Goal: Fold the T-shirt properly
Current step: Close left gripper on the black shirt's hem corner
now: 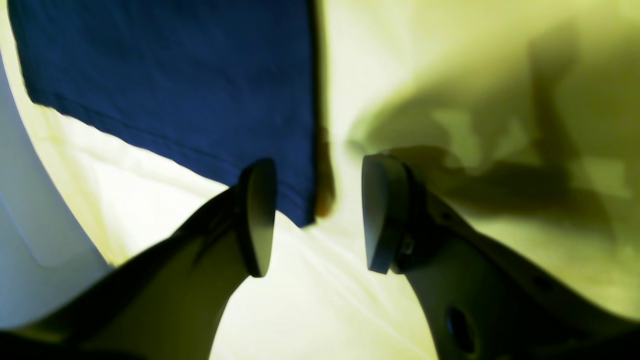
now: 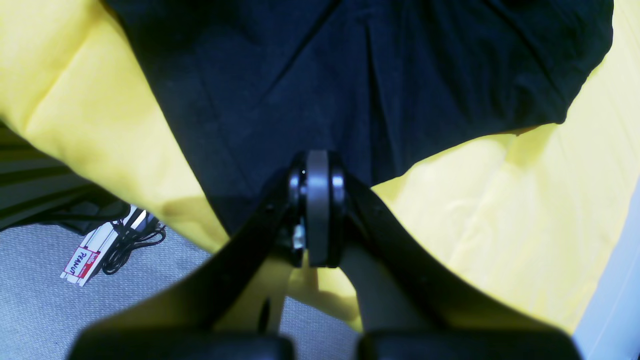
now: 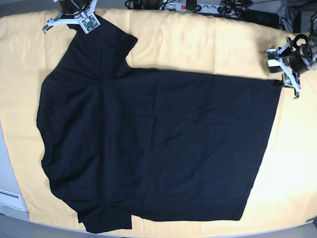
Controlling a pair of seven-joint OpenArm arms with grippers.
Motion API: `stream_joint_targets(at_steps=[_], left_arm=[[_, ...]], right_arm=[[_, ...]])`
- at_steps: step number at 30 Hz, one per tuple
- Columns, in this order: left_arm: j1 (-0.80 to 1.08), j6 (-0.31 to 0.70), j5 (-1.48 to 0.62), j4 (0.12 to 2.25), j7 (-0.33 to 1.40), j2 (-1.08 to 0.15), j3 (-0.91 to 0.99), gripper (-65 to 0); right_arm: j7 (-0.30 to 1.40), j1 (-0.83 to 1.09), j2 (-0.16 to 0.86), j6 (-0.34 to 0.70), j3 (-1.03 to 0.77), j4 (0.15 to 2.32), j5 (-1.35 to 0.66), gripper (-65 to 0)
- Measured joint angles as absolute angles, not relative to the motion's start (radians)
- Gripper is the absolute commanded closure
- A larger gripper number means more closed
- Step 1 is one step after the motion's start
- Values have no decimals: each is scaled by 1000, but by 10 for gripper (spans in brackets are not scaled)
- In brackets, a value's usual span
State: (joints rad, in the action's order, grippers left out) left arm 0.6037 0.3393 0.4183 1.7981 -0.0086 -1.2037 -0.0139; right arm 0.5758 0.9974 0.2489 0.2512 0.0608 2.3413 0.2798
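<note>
The large plain black soft cloth T-shirt (image 3: 158, 148) lies spread flat across the yellow cloth-covered surface (image 3: 292, 173), filling most of the base view from its near edge to the far sleeve. One short sleeve (image 3: 106, 218) sits at the near left edge, and the straight hem (image 3: 262, 153) runs down the right side. At the far right, the left hand (image 1: 317, 215) hovers with its two dark pads partly apart, the corner of the hem lying just beyond the gap between them and touching neither pad. At the far left, the right hand (image 2: 317, 207) has its pads pressed together above the edge of the other sleeve (image 3: 106, 42). Past the surface's edge in the right wrist view, a white power strip with tangled black cable (image 2: 107, 242) lies on the grey floor.
</note>
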Motion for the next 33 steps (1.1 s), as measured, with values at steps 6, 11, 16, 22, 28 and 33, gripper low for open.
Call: stream_joint_targets(at_steps=[6, 11, 16, 22, 28, 33], left_arm=[[532, 392, 411, 1798, -16, -1205, -14, -286], [532, 413, 408, 1770, -27, -1202, -19, -286], [521, 393, 411, 1720, -68, -1202, -47, -286], [493, 370, 446, 1712, -71, -1188, -102, -286], [304, 345, 445, 1650, -75, -1160, -286, -286], [195, 332, 453, 1634, -44, -1161, -412, -286]], right_arm=[[575, 997, 249, 251, 61, 2341, 280, 0], [576, 997, 249, 251, 61, 2341, 280, 0], [576, 997, 249, 251, 61, 2341, 280, 0], [576, 997, 249, 251, 61, 2341, 280, 0], [576, 997, 249, 251, 61, 2341, 280, 0], [576, 997, 249, 251, 61, 2341, 279, 0]])
